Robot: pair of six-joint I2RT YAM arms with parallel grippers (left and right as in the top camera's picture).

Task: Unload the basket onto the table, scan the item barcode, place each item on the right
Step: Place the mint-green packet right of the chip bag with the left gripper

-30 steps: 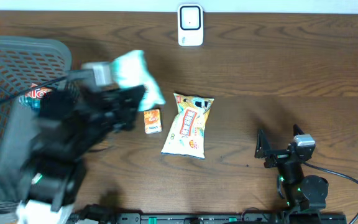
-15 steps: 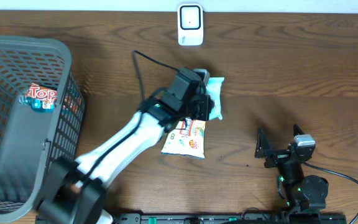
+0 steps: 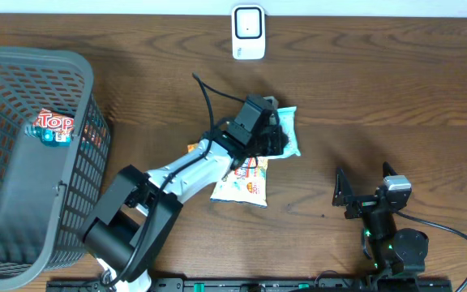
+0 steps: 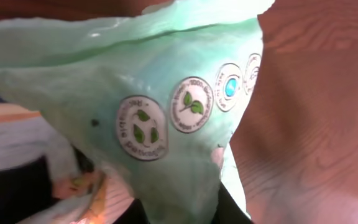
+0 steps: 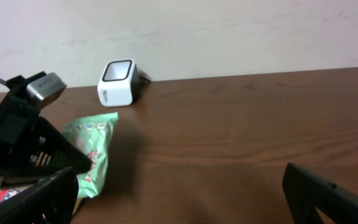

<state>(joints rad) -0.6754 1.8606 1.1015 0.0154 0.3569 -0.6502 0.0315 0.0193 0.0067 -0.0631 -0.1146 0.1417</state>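
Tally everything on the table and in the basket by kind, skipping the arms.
Soft packets: 3 (green packet, snack bag, Top packet in the basket)
Orange box: 1, partly hidden
Scanner: 1
Basket: 1
Total: 6. The mesh may hide more in the basket.

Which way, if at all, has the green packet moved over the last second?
Yes. In the overhead view, the green packet has moved rightward across the table, from left of the white scanner to slightly right of it.
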